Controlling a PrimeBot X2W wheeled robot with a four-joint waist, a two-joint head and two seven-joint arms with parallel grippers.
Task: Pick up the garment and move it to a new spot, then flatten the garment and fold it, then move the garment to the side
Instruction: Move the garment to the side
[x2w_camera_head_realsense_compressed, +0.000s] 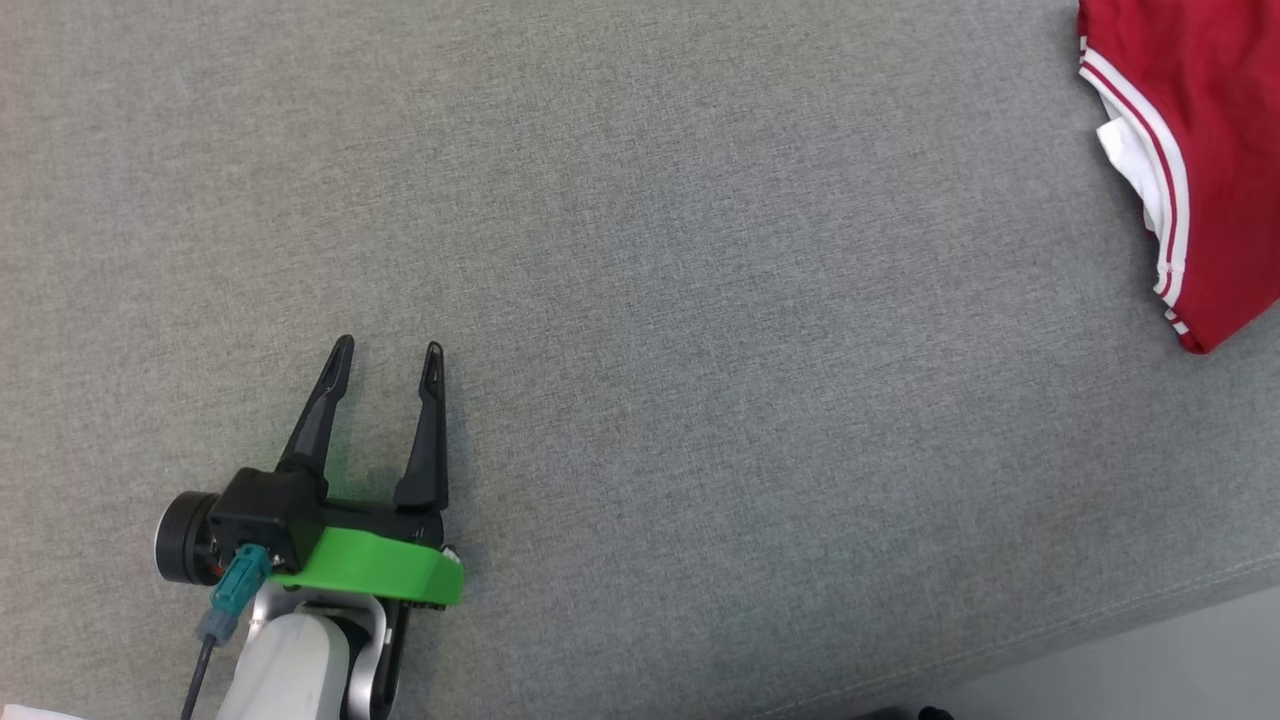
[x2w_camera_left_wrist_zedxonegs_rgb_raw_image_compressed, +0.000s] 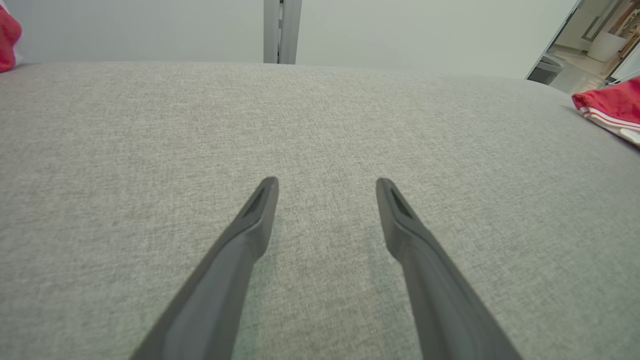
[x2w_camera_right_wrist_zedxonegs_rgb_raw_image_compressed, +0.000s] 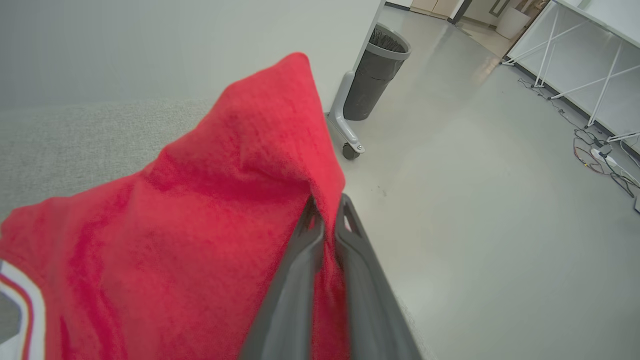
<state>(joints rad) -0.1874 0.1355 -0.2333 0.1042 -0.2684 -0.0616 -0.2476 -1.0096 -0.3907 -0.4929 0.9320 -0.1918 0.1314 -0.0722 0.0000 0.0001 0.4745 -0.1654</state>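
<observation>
Nearest the robot on the left, the left gripper (x2w_camera_head_realsense_compressed: 390, 345) hovers low over a broad grey woven upholstery surface (x2w_camera_head_realsense_compressed: 700, 300). Its two long dark tapered fingers are spread wide apart with only the coarse weave between them, as the left wrist view (x2w_camera_left_wrist_zedxonegs_rgb_raw_image_compressed: 326, 181) also shows. Behind the fingers sit a bright green plastic collar (x2w_camera_head_realsense_compressed: 385, 565), a short black cylindrical camera housing (x2w_camera_head_realsense_compressed: 185, 537) and a teal cable plug (x2w_camera_head_realsense_compressed: 238, 585), mounted on a pale rounded forearm. At the near right corner the upholstery ends in a stitched seam, beyond which lies a smooth pale grey floor (x2w_camera_head_realsense_compressed: 1150, 660).

Across a wide stretch of bare fabric, well apart from the left gripper, the red knit garment with white striped trim (x2w_camera_head_realsense_compressed: 1210, 150) lies at the far right, its edge crumpled and a white inner layer showing. From the left wrist it appears fairly high at the right edge (x2w_camera_left_wrist_zedxonegs_rgb_raw_image_compressed: 612, 102). The right gripper (x2w_camera_right_wrist_zedxonegs_rgb_raw_image_compressed: 328, 200) has its fingers pressed together on a raised fold of this garment (x2w_camera_right_wrist_zedxonegs_rgb_raw_image_compressed: 210, 215), the soft, slightly fuzzy cloth peaking above the tips and draping down to the left over the grey surface.

Farther off, past the edge of the upholstery, the glossy floor (x2w_camera_right_wrist_zedxonegs_rgb_raw_image_compressed: 475, 200) carries the grey wheeled foot of a stand (x2w_camera_right_wrist_zedxonegs_rgb_raw_image_compressed: 345, 130) and, beside it, a dark grey round waste bin with a ribbed liner (x2w_camera_right_wrist_zedxonegs_rgb_raw_image_compressed: 372, 75). Beyond these, to the far right, stand white tables with crossed braces (x2w_camera_right_wrist_zedxonegs_rgb_raw_image_compressed: 590, 50), with loose cables (x2w_camera_right_wrist_zedxonegs_rgb_raw_image_compressed: 600, 155) on the floor below them. A grey metal post (x2w_camera_left_wrist_zedxonegs_rgb_raw_image_compressed: 281, 30) rises against the plain pale wall behind the surface.
</observation>
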